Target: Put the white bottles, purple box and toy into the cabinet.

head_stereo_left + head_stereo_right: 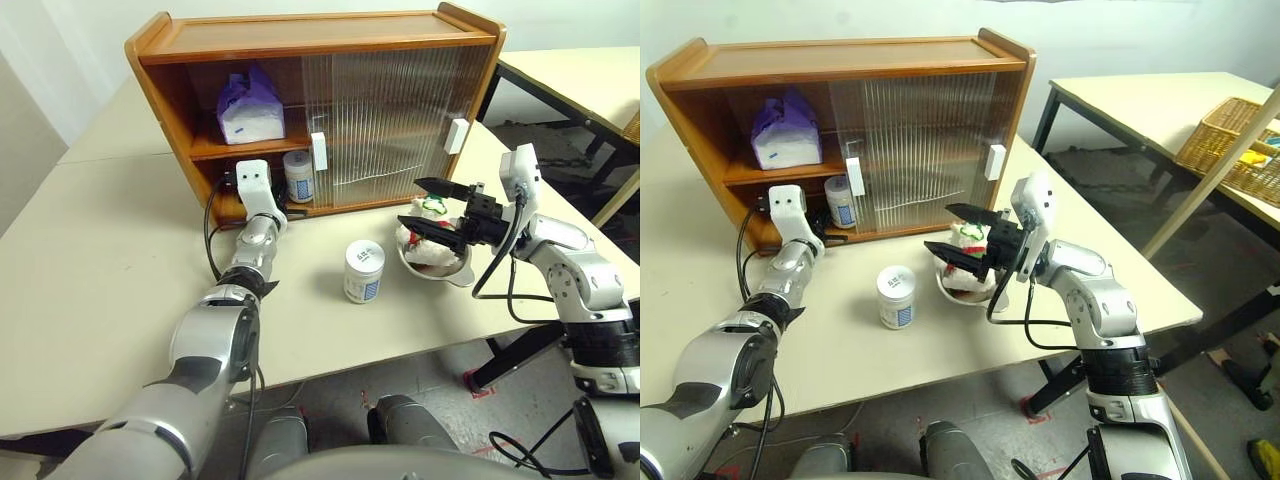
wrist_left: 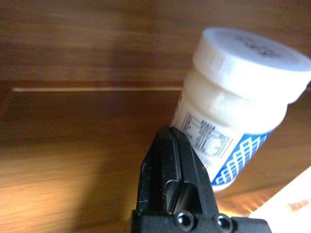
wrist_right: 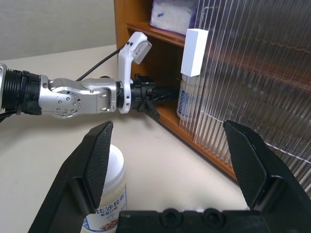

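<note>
The cabinet (image 1: 300,35) stands at the back of the table, its left side open. On its upper shelf lies the purple box (image 1: 250,108). One white bottle (image 1: 298,177) stands on the lower shelf, partly behind a door handle. My left gripper (image 2: 171,133) reaches into that shelf, shut and empty, its fingers right beside this bottle (image 2: 238,102). A second white bottle (image 1: 364,271) stands on the table in front. The toy (image 1: 420,250) lies in a white bowl. My right gripper (image 1: 410,202) hovers open just above it, holding nothing.
The white bowl (image 1: 445,272) sits on the table right of the loose bottle. Ribbed sliding doors (image 1: 390,120) cover the cabinet's middle and right. A second table with a wicker basket (image 1: 1230,135) stands to the right. The table's front edge is close.
</note>
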Controlling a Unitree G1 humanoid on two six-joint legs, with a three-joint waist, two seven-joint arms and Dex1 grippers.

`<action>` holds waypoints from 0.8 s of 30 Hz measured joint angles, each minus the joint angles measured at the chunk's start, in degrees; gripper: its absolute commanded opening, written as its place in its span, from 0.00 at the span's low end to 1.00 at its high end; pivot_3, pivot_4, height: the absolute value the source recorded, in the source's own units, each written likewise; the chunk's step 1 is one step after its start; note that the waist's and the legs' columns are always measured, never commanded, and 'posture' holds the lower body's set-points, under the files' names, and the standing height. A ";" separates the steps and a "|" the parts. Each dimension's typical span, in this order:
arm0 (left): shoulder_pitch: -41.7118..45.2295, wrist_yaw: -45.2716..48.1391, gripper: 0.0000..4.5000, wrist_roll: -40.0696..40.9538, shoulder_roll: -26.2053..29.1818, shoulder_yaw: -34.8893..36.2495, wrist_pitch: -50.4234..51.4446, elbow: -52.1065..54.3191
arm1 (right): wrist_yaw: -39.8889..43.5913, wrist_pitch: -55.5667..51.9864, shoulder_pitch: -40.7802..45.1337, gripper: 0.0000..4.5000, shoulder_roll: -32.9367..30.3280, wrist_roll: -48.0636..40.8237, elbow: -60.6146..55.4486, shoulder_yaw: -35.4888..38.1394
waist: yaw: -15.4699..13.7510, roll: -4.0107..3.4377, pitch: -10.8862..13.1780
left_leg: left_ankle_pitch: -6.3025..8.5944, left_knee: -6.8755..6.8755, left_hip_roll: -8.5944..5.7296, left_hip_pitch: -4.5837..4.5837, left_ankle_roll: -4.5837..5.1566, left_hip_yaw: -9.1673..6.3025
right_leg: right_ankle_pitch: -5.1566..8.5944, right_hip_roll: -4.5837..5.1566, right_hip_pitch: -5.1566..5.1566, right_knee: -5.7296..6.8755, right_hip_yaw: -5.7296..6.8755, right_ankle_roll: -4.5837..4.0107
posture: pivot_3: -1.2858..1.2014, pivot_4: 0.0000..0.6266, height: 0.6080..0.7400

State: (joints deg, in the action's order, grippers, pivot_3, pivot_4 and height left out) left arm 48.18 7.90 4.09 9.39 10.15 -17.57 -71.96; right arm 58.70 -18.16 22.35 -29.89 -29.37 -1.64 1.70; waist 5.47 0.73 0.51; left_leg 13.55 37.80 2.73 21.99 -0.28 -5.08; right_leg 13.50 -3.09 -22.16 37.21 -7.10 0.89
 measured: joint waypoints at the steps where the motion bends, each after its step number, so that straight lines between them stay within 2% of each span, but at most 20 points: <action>1: 0.00 0.02 0.01 0.00 -0.03 0.01 0.01 -0.02 | -0.06 0.00 0.00 1.00 0.00 0.00 0.00 0.00 | 0.05 0.00 0.00 | 0.00 0.00 0.00 0.00 0.00 0.00 | 0.00 0.00 0.00 0.00 0.00 0.00 | 0.45 0.00 1.00; 10: -0.06 -1.39 0.01 0.61 1.37 1.49 -1.90 0.44 | -0.34 0.01 0.05 1.00 0.06 0.00 0.04 0.00 | 0.35 0.00 0.00 | -0.02 0.00 0.00 -0.01 0.03 0.00 | -0.01 0.00 0.01 0.00 0.00 0.03 | 0.46 0.00 1.00; 17: -3.22 2.89 0.01 3.18 1.90 2.75 -5.00 7.68 | -1.02 1.71 1.45 1.00 1.03 0.90 3.81 -0.08 | -0.13 0.00 0.00 | -0.02 0.01 0.00 -0.03 0.03 0.00 | -0.01 0.00 0.04 0.00 0.01 0.03 | 0.47 0.00 1.00; 20: -7.06 7.07 0.14 4.98 1.80 2.59 -4.61 13.96 | -1.67 3.28 2.53 1.00 1.47 2.67 6.88 -0.32 | -0.26 -0.03 -0.02 | -0.01 0.01 -0.01 -0.04 0.04 0.00 | -0.02 0.00 0.06 0.01 0.00 0.03 | 0.48 0.00 1.00; 24: -13.90 11.90 0.45 6.80 1.54 1.66 -0.91 25.39 | -3.63 6.40 4.74 1.00 2.31 5.52 11.94 -0.35 | -0.81 -0.05 -0.03 | -0.01 0.00 0.00 -0.04 0.04 -0.01 | -0.03 0.00 0.05 0.02 0.02 0.02 | 0.49 0.00 1.00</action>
State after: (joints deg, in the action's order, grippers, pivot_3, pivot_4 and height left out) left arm 34.27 19.80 10.89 10.93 11.81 -18.47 -46.57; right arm 55.07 -11.75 27.09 -27.57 -23.85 10.30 1.36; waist 4.66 0.69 0.48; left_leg 13.54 37.80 2.72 21.95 -0.24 -5.09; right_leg 13.47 -3.09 -22.11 37.23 -7.08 0.91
